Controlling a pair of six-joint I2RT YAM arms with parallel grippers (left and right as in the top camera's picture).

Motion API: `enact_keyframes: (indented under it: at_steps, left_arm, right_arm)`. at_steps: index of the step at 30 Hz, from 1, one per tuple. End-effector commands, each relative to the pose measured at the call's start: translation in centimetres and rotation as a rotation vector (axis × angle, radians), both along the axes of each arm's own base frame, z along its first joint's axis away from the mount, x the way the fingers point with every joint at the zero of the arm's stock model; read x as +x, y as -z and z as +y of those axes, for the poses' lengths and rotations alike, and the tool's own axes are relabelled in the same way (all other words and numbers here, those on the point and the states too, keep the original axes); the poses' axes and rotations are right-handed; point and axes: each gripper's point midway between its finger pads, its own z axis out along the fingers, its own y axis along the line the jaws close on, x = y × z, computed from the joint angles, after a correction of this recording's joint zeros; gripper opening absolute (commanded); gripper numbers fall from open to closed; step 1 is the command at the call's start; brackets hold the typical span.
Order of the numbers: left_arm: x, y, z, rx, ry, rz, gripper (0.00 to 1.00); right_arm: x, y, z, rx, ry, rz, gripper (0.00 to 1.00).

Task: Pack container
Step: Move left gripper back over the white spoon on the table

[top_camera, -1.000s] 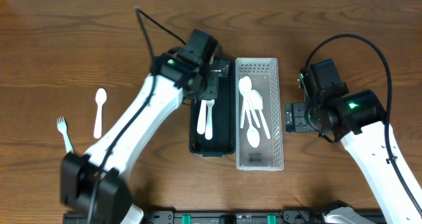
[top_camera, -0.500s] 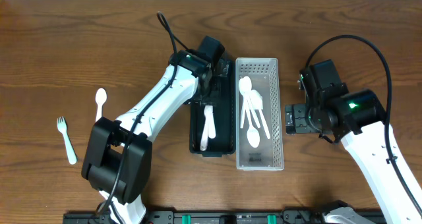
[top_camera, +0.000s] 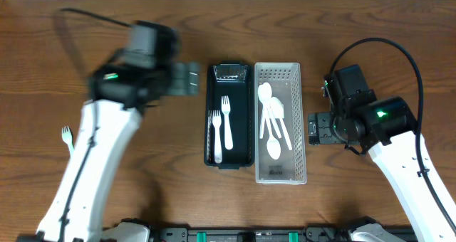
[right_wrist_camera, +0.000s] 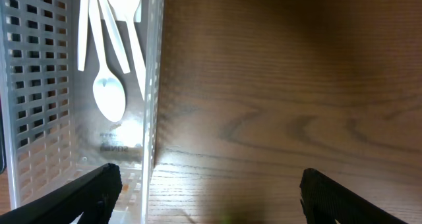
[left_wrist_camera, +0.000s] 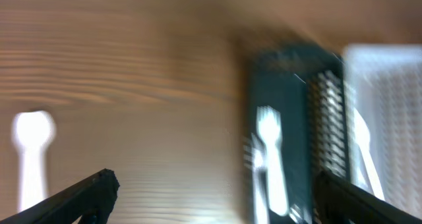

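This is looking like a robotics lab. A white left arm (top_camera: 96,142) and right arm (top_camera: 400,156) are working at a wooden table (top_camera: 370,21), a black rail (top_camera: 249,235) lining its near edge.

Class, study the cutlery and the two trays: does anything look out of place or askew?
Nothing is spilled or damaged: forks lie in the black tray, spoons in the white basket. But a loose fork and a loose spoon lie on the table at left, outside both.
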Motion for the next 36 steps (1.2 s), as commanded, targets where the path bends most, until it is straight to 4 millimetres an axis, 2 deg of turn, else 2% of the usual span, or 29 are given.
enact_keyframes:
  at_steps: [1, 3, 5, 9, 13, 18, 22, 28, 36]
  left_arm:
    - [0.6, 0.0, 7.1, 0.070, -0.136, 0.002, 0.99]
    - [0.8, 0.9, 10.7, 0.077, -0.226, 0.030, 0.99]
    - [0.8, 2.8, 14.6, 0.079, -0.319, 0.089, 0.99]
    - [0.8, 7.1, 18.6, 0.084, -0.374, 0.217, 0.98]
    - [0.5, 12.3, 20.7, 0.099, -0.327, 0.362, 0.98]
    - [-0.2, 18.0, 21.7, 0.091, -0.250, 0.513, 0.98]
    - [-0.5, 21.0, 21.9, 0.074, -0.248, 0.579, 0.98]
    - [0.0, 23.0, 22.1, 0.071, -0.247, 0.591, 0.98]
    - [0.4, 23.9, 22.3, 0.076, -0.241, 0.582, 0.98]
  right_arm:
    - [0.0, 0.1, -0.5, -0.012, 0.009, 0.001, 0.90]
    - [0.0, 0.1, -0.5, -0.010, 0.015, -0.001, 0.91]
    - [0.0, 0.1, -0.5, -0.009, 0.015, -0.002, 0.91]
    - [0.0, 0.1, -0.5, -0.009, 0.015, -0.001, 0.91]
    - [0.0, 0.1, -0.5, -0.010, 0.015, 0.001, 0.91]
    - [0.0, 0.1, -0.5, -0.010, 0.015, 0.000, 0.91]
    - [0.0, 0.1, -0.5, -0.010, 0.015, -0.002, 0.91]
    - [0.1, 0.0, -0.5, -0.009, 0.015, -0.005, 0.91]
    - [0.1, 0.0, -0.5, -0.009, 0.015, -0.005, 0.91]
